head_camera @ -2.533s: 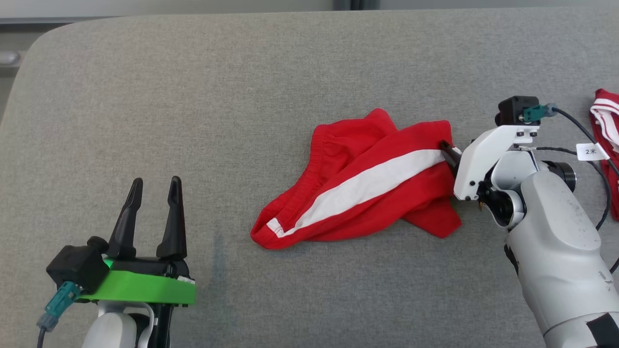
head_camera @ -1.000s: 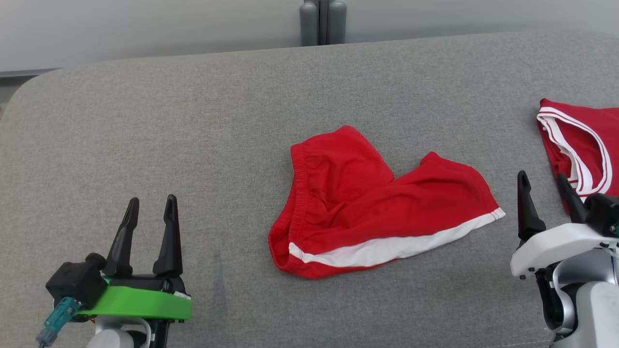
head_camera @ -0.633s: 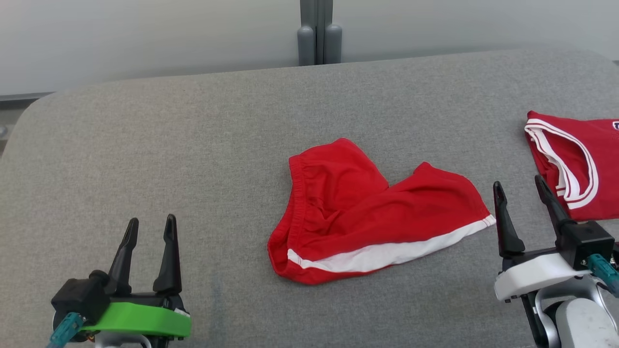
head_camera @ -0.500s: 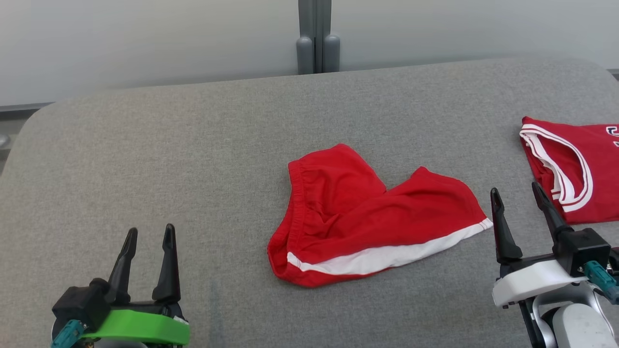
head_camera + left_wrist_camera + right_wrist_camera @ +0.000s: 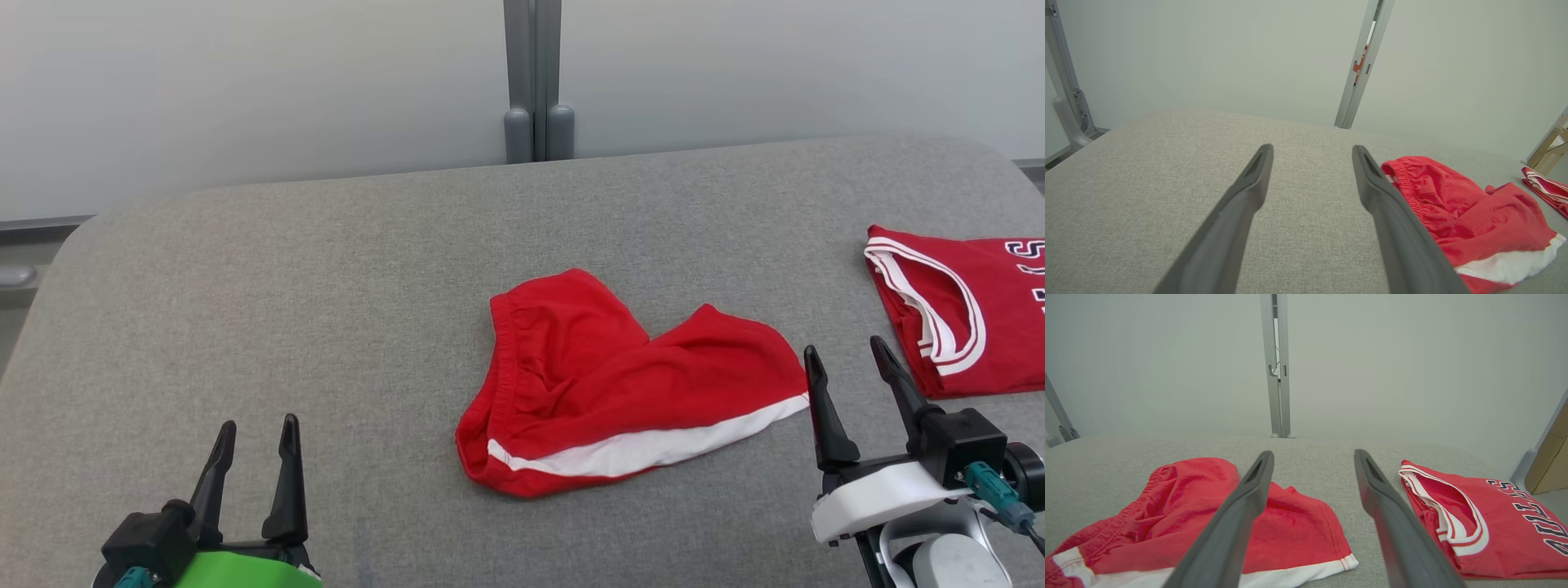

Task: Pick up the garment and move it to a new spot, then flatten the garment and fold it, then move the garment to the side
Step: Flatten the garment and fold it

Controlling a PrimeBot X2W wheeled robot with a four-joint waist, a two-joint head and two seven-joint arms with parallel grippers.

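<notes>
Now, in the head view, the left gripper and right gripper both stand with fingers apart and empty over the grey cushion. The crumpled red shorts lie just left of the right gripper. In the left wrist view, the shorts lie right of the spread fingers. In the right wrist view, the shorts lie partly behind the left finger, and a red jersey lies just right of the other.

Shorts on padded table, right of centre. Jersey on same table, far right edge, apart from shorts. Right gripper at front right, between shorts and jersey, just beside shorts' right end. Left gripper at front left, well apart from shorts. Post behind table, mid back edge, against wall.
</notes>
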